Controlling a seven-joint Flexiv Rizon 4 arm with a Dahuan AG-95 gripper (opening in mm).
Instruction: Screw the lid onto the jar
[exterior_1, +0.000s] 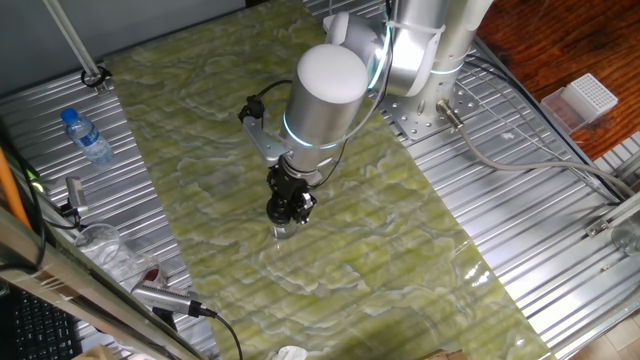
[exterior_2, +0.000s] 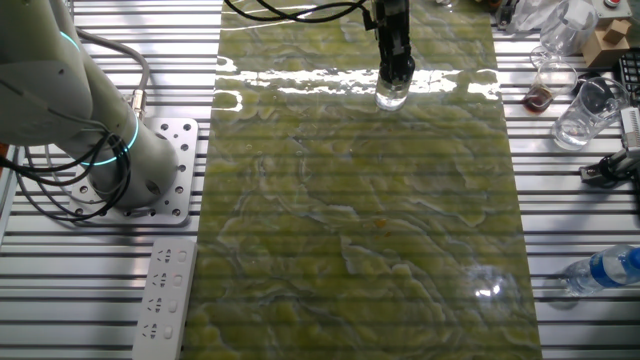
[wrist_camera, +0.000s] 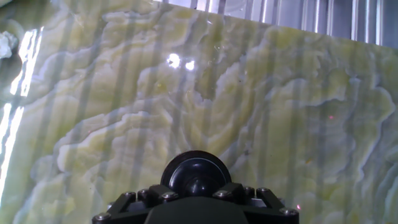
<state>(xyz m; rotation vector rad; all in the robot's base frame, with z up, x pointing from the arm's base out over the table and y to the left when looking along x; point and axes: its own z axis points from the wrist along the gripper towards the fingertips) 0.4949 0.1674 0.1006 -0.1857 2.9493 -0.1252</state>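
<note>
End effector (exterior_1: 289, 209) directly over the clear jar (exterior_2: 392, 96), which stands on the green marbled tabletop (exterior_2: 360, 230). Hand view: black lid (wrist_camera: 196, 176) sits right at the tip; fingers seem pinched on it, though the contact itself is hidden. Step judged: lid seated on jar mouth, threading in hand. Next calls for wrist rotation with light downward pressure, axis vertical; cross-threading is the risk.
</note>
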